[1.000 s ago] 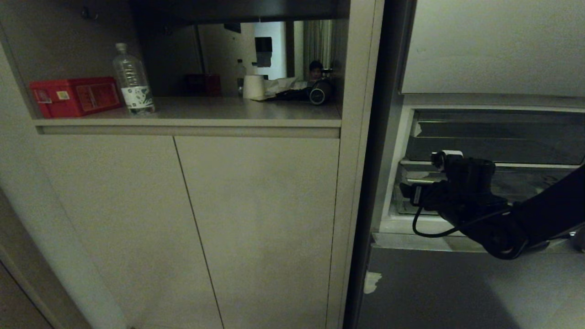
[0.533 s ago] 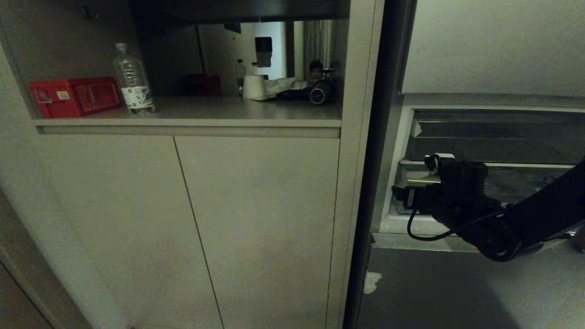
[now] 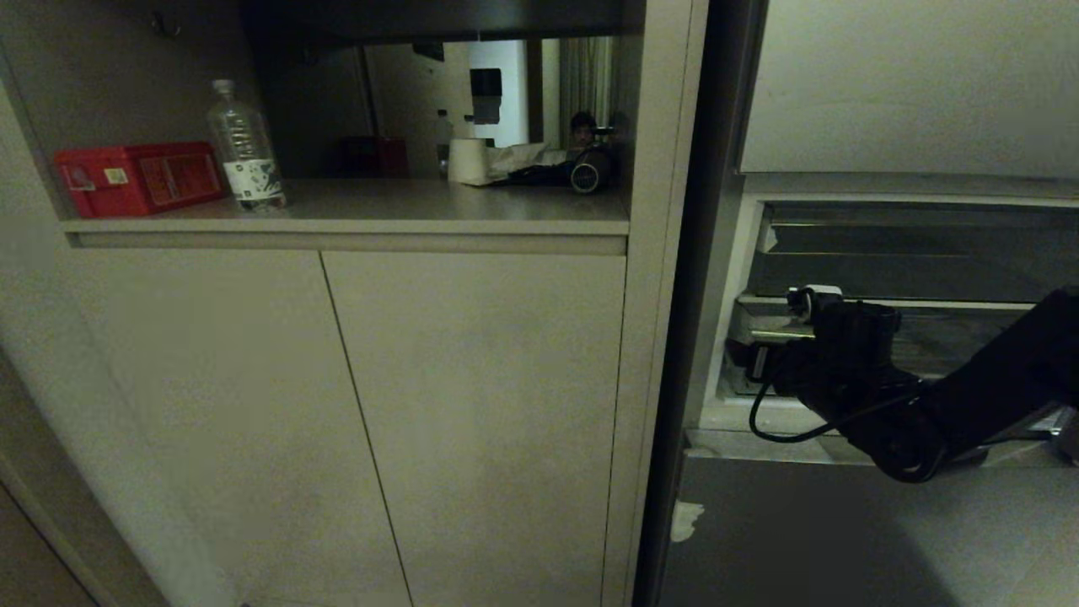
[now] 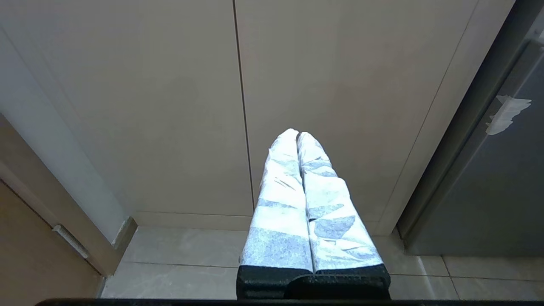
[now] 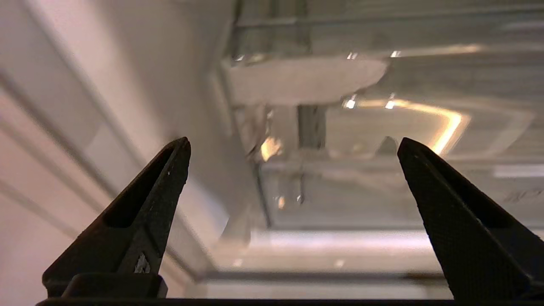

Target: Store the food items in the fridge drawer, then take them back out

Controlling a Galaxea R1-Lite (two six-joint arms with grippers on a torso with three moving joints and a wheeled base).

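right gripper [image 5: 293,144] reaching with fingers spread wide toward the clear fridge drawer [image 3: 969,341] on the right, left gripper [image 4: 297,135] hanging pressed together before beige cabinet doors [image 3: 337,405], tiled floor [image 4: 191,263] showing below

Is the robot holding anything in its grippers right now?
No. The right gripper is wide open and empty at the fridge drawer; the left gripper is shut on nothing.

A red box [image 3: 139,178] and a clear bottle [image 3: 245,148] are set side by side on a shelf [image 3: 379,211] above two closed cabinet doors [image 3: 337,421], with a white roll [image 3: 468,160] placed farther back.
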